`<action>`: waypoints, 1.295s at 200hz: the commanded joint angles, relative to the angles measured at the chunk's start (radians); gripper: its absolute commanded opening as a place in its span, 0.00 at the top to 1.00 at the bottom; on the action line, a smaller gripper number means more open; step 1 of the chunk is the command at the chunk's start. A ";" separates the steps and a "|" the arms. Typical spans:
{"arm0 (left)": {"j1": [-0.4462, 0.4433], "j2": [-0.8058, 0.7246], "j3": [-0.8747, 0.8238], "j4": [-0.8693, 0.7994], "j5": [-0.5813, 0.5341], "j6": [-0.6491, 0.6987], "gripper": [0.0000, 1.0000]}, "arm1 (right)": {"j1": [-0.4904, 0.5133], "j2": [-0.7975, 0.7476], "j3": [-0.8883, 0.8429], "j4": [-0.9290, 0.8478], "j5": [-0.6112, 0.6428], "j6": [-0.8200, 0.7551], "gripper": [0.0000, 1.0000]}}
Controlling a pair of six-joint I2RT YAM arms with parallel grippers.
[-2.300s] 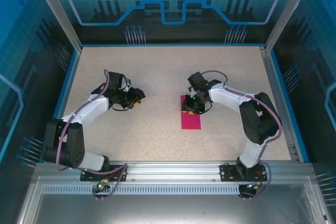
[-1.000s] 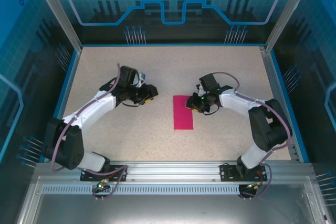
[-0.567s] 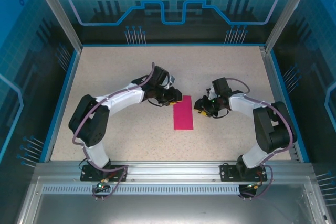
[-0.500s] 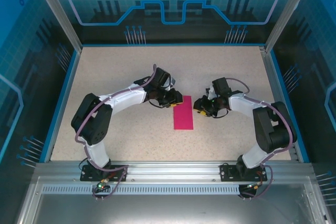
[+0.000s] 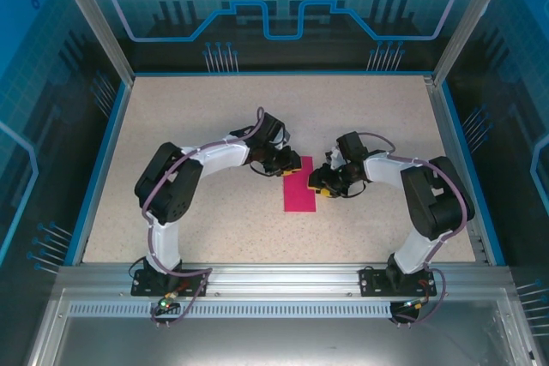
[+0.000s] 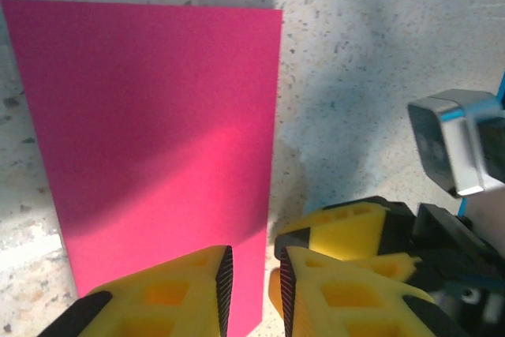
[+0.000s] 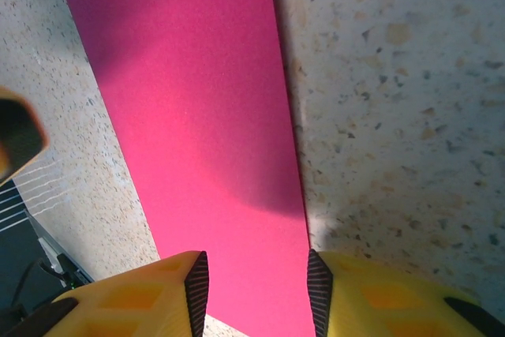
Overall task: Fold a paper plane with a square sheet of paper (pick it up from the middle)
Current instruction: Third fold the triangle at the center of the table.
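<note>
Flat on the speckled table, near its middle, lies the magenta-pink sheet of paper, showing as a narrow rectangle with its long sides running near to far. The left gripper sits at the paper's far left corner. In the left wrist view its yellow fingers stand only a narrow slit apart with the paper's edge running into that slit; whether they actually pinch it I cannot tell. The right gripper is low at the paper's right edge, about midway along it. Its fingers are moderately parted, straddling that edge with pink paper between them, not closed on it. The two grippers are near each other across the paper.
</note>
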 commanded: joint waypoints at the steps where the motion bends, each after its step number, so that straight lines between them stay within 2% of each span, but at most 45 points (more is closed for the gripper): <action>1: 0.000 0.033 0.027 -0.029 -0.029 -0.001 0.75 | 0.020 0.018 0.017 -0.005 -0.024 -0.027 0.59; 93: 0.004 0.091 0.014 -0.077 -0.048 0.064 0.75 | 0.036 0.053 0.020 -0.018 -0.018 -0.038 0.59; 155: 0.007 0.087 -0.023 -0.074 -0.044 0.074 0.75 | 0.036 -0.020 0.039 -0.079 0.069 -0.045 0.58; 171: 0.009 0.083 -0.029 -0.047 -0.008 0.078 0.74 | 0.036 0.006 0.039 -0.073 0.054 -0.049 0.58; 208: 0.014 0.080 -0.022 -0.062 -0.004 0.095 0.74 | 0.053 0.061 0.036 -0.032 -0.014 -0.053 0.59; 227: 0.018 0.079 -0.025 -0.063 -0.003 0.097 0.73 | 0.059 0.060 0.034 -0.005 -0.063 -0.044 0.61; 259: 0.016 0.074 -0.025 -0.058 0.003 0.102 0.73 | 0.044 0.022 0.026 0.015 -0.054 -0.019 0.64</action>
